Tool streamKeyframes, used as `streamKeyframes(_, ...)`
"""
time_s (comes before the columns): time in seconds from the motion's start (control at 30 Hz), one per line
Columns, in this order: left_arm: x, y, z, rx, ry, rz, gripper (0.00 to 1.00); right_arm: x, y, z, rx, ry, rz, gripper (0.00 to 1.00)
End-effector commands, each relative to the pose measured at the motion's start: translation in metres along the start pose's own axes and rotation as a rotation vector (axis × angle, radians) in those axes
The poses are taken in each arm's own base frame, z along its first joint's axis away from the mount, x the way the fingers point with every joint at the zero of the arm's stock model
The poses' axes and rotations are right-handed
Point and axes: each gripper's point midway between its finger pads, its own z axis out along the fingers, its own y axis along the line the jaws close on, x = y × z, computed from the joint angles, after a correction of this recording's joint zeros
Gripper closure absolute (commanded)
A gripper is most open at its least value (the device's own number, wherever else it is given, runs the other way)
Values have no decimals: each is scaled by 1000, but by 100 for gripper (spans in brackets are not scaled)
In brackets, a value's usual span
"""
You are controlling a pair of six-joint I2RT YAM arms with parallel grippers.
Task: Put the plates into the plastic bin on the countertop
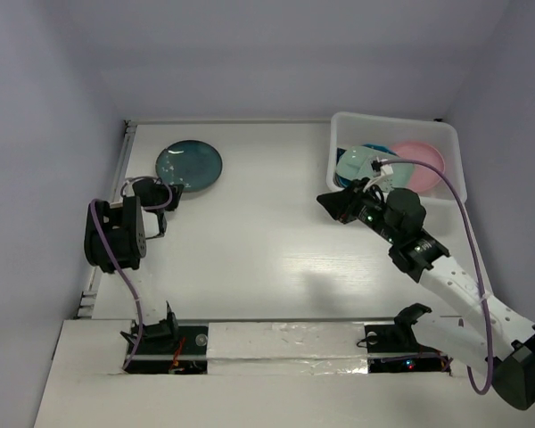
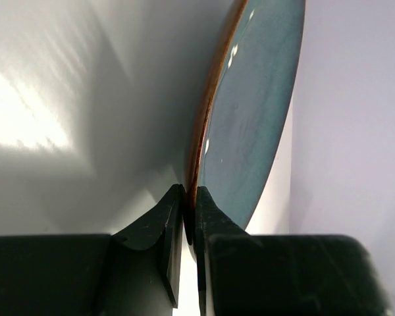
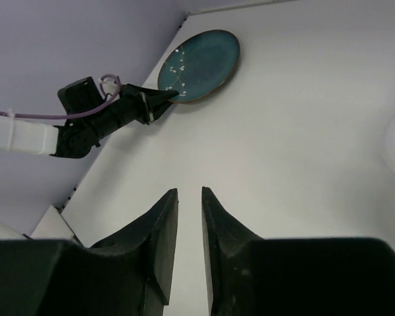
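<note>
Slippage is the risk: the left gripper (image 2: 186, 197) pinches only the thin rim of the dark teal plate (image 2: 250, 112), which may tip out when lifted. The right gripper (image 3: 189, 197) has fingers slightly apart, empty, the plastic bin (image 1: 397, 119) just beside them. Only the top view shows the pink plate (image 1: 419, 160) inside it.

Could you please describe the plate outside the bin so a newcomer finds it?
On the large white countertop, look far left, opposite the translucent white plastic bin. There sits a dark teal round plate, its edge pinched by the left hand; no other plate lies outside the bin.
</note>
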Motion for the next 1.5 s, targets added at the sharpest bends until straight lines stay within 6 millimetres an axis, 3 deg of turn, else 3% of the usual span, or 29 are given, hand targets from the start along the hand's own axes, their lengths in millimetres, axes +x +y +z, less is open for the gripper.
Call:
streamKeyframes(0.0, -8, -60, -25, 208, -23, 88, 100, -30, 14, -8, -1, -82, -37, 72)
streamKeyframes(0.03, -11, -76, -35, 252, -34, 96, 100, -31, 14, -9, 1, -85, -37, 62)
streamKeyframes(0.13, -14, -101, -58, 336, -49, 99, 100, -36, 10, -11, 37, -93, -32, 49)
streamKeyframes(0.17, -5, -116, -68, 382, -31, 103, 100, -37, 8, -13, 54, -100, -27, 43)
streamKeyframes(0.2, 1, -117, -69, 389, -18, 107, 100, -39, 6, -15, 66, -106, -26, 43)
streamKeyframes(0.33, 30, -167, -100, 529, 42, 143, 100, -47, 3, -26, 106, -140, -18, 29)
streamKeyframes(0.43, 63, -202, -121, 606, 98, 193, 100, -61, 3, -41, 139, -207, -24, 29)
streamKeyframes(0.5, 78, -222, -133, 646, 118, 228, 100, -59, -4, -49, 181, -197, -23, 29)
streamKeyframes(0.6, 116, -256, -156, 731, 183, 256, 100, -68, -7, -63, 229, -226, -33, 35)
streamKeyframes(0.63, 139, -262, -163, 751, 230, 263, 100, -73, -7, -67, 240, -246, -31, 44)
streamKeyframes(0.7, 159, -282, -173, 803, 269, 257, 100, -80, -2, -77, 227, -278, -29, 59)
streamKeyframes(0.73, 174, -284, -171, 807, 300, 257, 100, -82, 1, -80, 221, -288, -25, 82)
streamKeyframes(0.8, 202, -306, -183, 867, 357, 250, 100, -89, 9, -89, 196, -311, -25, 95)
streamKeyframes(0.83, 216, -304, -174, 854, 386, 246, 100, -90, 13, -92, 183, -314, -24, 98)
streamKeyframes(0.87, 234, -309, -178, 866, 421, 246, 100, -92, 15, -95, 178, -322, -23, 98)
streamKeyframes(0.9, 241, -327, -184, 906, 431, 236, 100, -95, 19, -102, 169, -336, -24, 98)
streamKeyframes(0.97, 266, -328, -172, 897, 470, 236, 100, -99, 21, -108, 166, -352, -25, 98)
streamKeyframes(1.0, 279, -346, -181, 933, 491, 232, 100, -98, 21, -111, 167, -351, -27, 97)
streamKeyframes(1.03, 296, -340, -167, 906, 515, 240, 100, -101, 23, -115, 163, -361, -27, 97)
streamKeyframes(1.1, 323, -360, -176, 942, 562, 236, 100, -100, 23, -118, 167, -356, -28, 96)
streamKeyframes(1.13, 341, -352, -162, 915, 590, 243, 100, -101, 24, -120, 165, -360, -30, 96)
streamKeyframes(1.17, 352, -355, -163, 918, 607, 243, 100, -101, 25, -122, 164, -361, -30, 96)
streamKeyframes(1.2, 360, -373, -168, 946, 612, 241, 100, -100, 24, -122, 166, -357, -30, 96)
streamKeyframes(1.27, 392, -362, -155, 898, 646, 262, 100, -101, 26, -124, 163, -358, -32, 95)
streamKeyframes(1.3, 396, -382, -164, 944, 639, 259, 100, -100, 26, -125, 161, -357, -33, 95)
streamKeyframes(1.33, 412, -371, -149, 912, 649, 268, 100, -100, 27, -126, 157, -356, -34, 95)
streamKeyframes(1.37, 423, -372, -151, 912, 663, 266, 100, -101, 27, -126, 158, -356, -38, 95)
streamKeyframes(1.4, 423, -385, -152, 925, 660, 257, 100, -100, 27, -127, 160, -353, -38, 95)
streamKeyframes(1.47, 447, -374, -141, 892, 685, 267, 100, -100, 27, -128, 158, -354, -42, 94)
